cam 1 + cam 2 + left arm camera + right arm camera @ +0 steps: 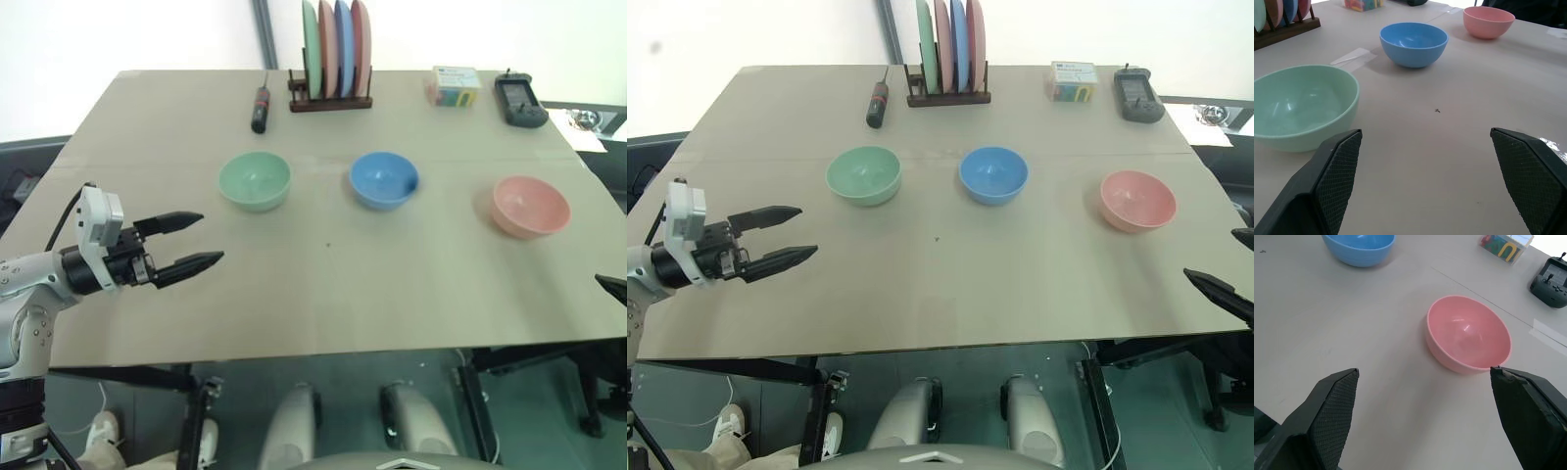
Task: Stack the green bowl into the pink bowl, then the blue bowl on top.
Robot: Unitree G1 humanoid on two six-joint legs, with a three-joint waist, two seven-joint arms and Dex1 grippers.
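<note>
Three same-sized bowls stand in a row across the table, each empty. The green bowl is on the left, the blue bowl in the middle, the pink bowl on the right. My left gripper hovers open over the table's left front part, pointing toward the green bowl and a short way from it. My right gripper is open at the table's right front edge, and the pink bowl lies just beyond its fingertips.
At the back of the table a wooden rack holds several upright coloured plates. A black and red screwdriver lies left of it. A small colourful box and a black handheld controller sit at the back right.
</note>
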